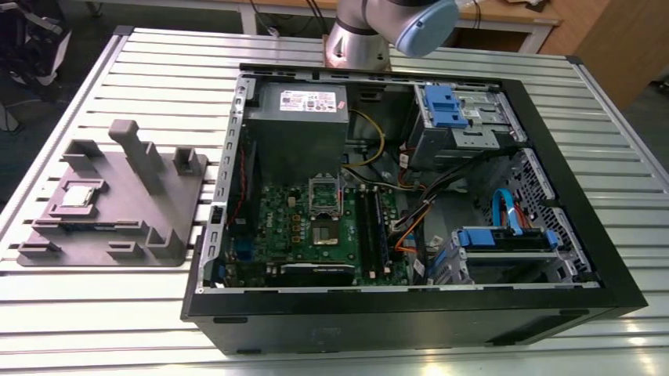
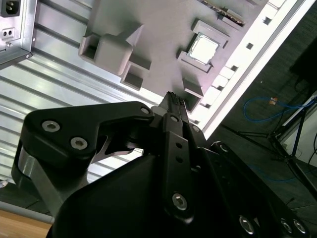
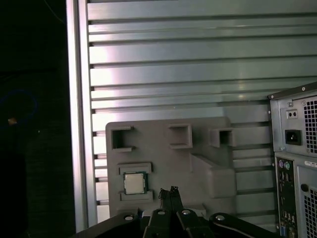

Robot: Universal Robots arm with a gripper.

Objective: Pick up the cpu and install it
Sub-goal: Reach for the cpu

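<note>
The cpu (image 1: pixel 81 193) is a small silver square lying flat in a recess of the grey fixture (image 1: pixel 157 227), on the exterior view's left, outside the computer case. It also shows in both wrist views, cpu (image 2: pixel 204 48) and cpu (image 3: pixel 134 183), well below the tool. My gripper (image 2: pixel 174 99) hangs high over the fixture, fingertips pressed together with nothing between them; the same closed gripper (image 3: pixel 168 191) points down just beside the chip. The dark socket (image 1: pixel 326 196) sits on the green motherboard (image 1: pixel 303 235) inside the case, with nothing in it.
The open black computer case (image 1: pixel 585 204) lies on the slatted aluminium table (image 1: pixel 146 70), with cables, blue drive brackets (image 1: pixel 439 102) and a power supply (image 1: pixel 301 100) inside. The arm's base (image 1: pixel 361 39) stands behind the case. Fixture posts (image 1: pixel 136 153) rise near the chip. The case's rear panel (image 3: pixel 297 148) is close by.
</note>
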